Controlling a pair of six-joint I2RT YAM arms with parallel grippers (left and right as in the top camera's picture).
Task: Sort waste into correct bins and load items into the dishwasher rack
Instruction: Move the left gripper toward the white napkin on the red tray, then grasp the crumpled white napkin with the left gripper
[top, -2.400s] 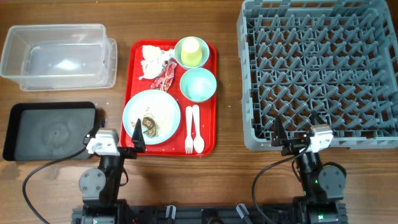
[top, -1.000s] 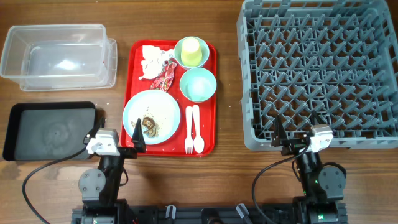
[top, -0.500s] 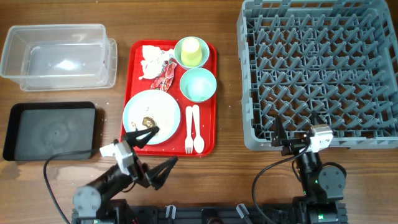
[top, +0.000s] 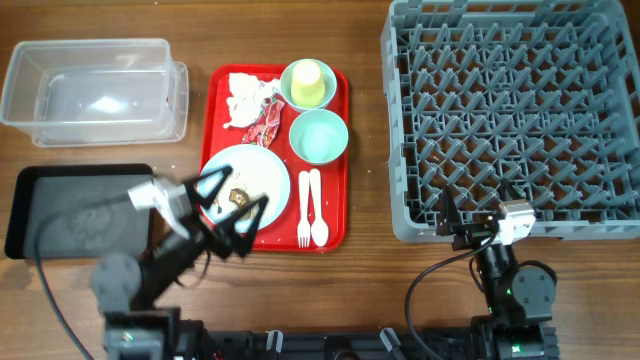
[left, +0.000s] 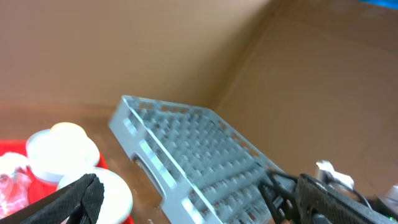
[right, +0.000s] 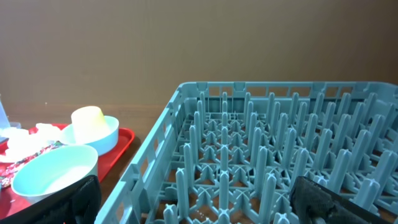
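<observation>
On the red serving tray lie a pale blue plate (top: 268, 172) with rice and brown scraps (top: 240, 197), a white napkin (top: 240, 95), a red-and-white wrapper (top: 265, 122), a yellow-green cup (top: 308, 78) inside a pale green bowl (top: 292, 95), a pale blue bowl (top: 319, 135), a white fork (top: 304, 208) and a spoon (top: 318, 210). My left gripper (top: 232, 200) is open and empty, raised over the plate's front-left edge. My right gripper (top: 478, 205) is open and empty at the grey dishwasher rack's (top: 515, 115) front edge. The rack also shows in the left wrist view (left: 186, 149) and the right wrist view (right: 267, 149).
The clear tub (top: 95, 90) stands at the back left, with the black tray (top: 60, 210) in front of it. The red serving tray (top: 338, 232) lies between the bins and the rack. Cables trail from both arm bases at the table's front.
My left arm has risen from its rest at the table's front and swung forward over the plate's front-left edge. The right arm has not moved.
</observation>
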